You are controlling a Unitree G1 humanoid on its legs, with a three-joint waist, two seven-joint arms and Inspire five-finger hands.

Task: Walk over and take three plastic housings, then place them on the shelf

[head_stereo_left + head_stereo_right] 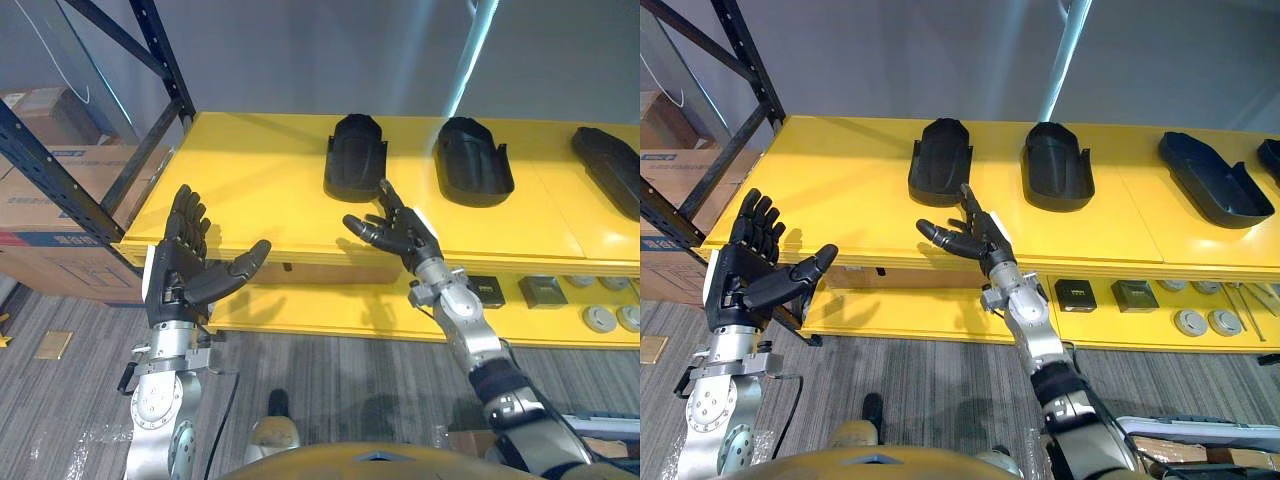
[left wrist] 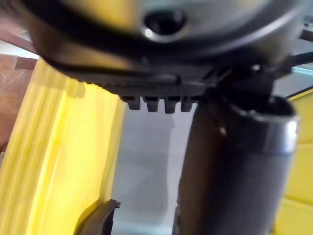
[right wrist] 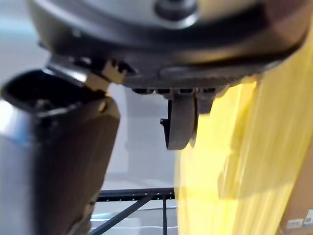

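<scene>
Three black plastic housings lie on the yellow shelf [image 1: 250, 180]: one [image 1: 355, 157] left of centre, a second [image 1: 473, 162] beside it, and a third [image 1: 610, 168] at the far right. My right hand [image 1: 402, 230] is open, fingers spread, hovering over the shelf's front edge just in front of the first housing and not touching it. Lower left, in front of the shelf, my left hand [image 1: 185, 265] is raised with palm open and thumb out, holding nothing. In the left wrist view a housing's edge [image 2: 97, 220] shows past the thumb [image 2: 230, 166].
A lower yellow shelf [image 1: 940, 310] carries small dark boxes [image 1: 1076, 294] and round grey parts [image 1: 1190, 321]. Dark blue rack posts and braces [image 1: 150, 60] stand at the left, with cardboard boxes [image 1: 45, 190] behind them. A fourth housing's edge [image 1: 1272, 155] shows far right.
</scene>
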